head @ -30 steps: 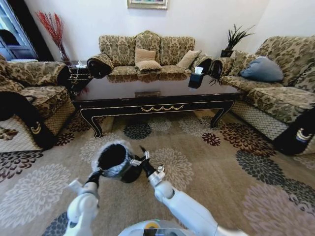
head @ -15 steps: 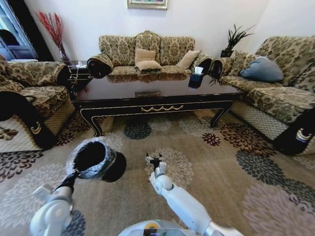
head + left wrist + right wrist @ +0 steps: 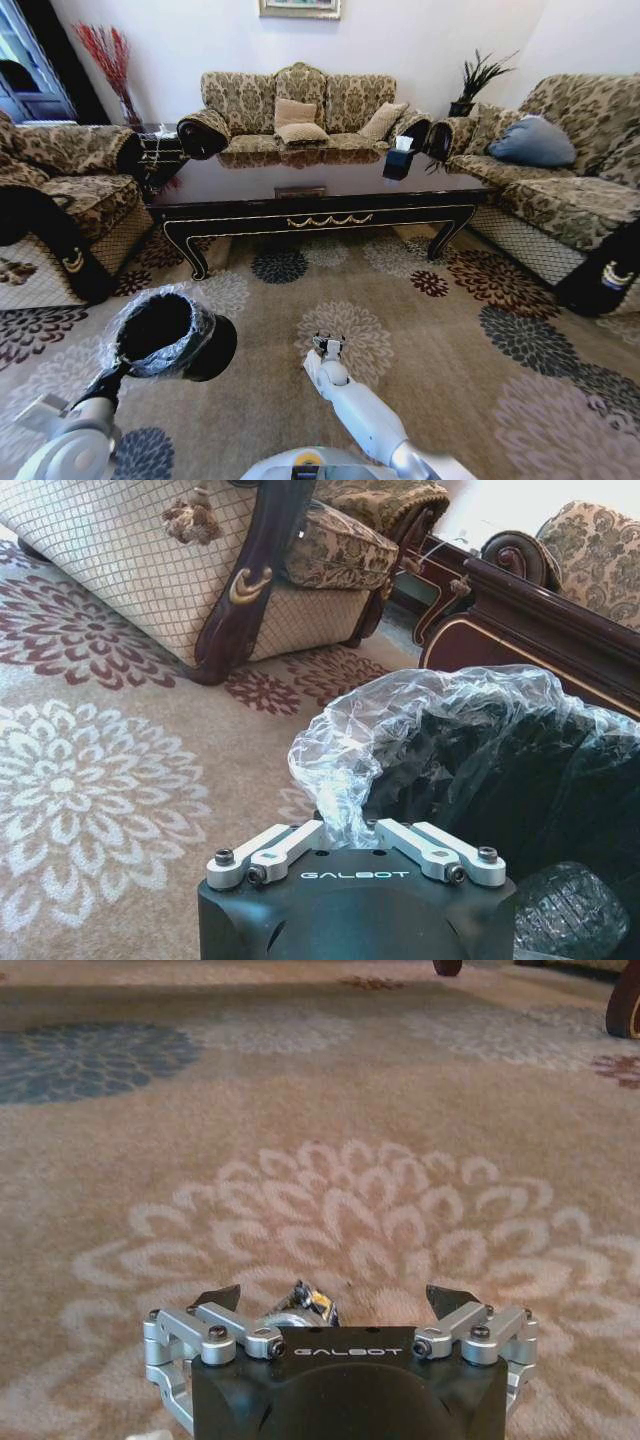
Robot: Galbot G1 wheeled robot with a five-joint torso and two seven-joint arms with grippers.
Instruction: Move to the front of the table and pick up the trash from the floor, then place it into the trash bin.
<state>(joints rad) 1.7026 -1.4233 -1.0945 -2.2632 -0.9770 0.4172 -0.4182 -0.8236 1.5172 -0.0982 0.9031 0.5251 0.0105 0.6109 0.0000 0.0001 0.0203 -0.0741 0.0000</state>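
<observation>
The trash bin [image 3: 165, 335], small, round and black with a clear liner bag, hangs tilted above the carpet at my lower left. My left gripper [image 3: 112, 375] is shut on its rim, and in the left wrist view the left gripper [image 3: 345, 830] pinches the crinkled liner [image 3: 420, 720]. Deep inside the trash bin [image 3: 500, 810] lies a clear ribbed plastic piece [image 3: 570, 910], seemingly the bottle of the trash. My right gripper [image 3: 327, 345] hovers low over a pale carpet flower, to the right of the bin and apart from it. The right gripper [image 3: 335, 1295] is open. The table [image 3: 320, 215] stands ahead.
Sofas [image 3: 290, 110] ring the table on three sides, with a dark armrest [image 3: 50, 240] at the left and another [image 3: 600, 270] at the right. A black tissue box [image 3: 398, 160] sits on the tabletop. Patterned carpet [image 3: 450, 340] spreads before the table.
My left arm has swung the bin to the left and back toward me. The right gripper has left the bin's rim and drawn back lower over the carpet.
</observation>
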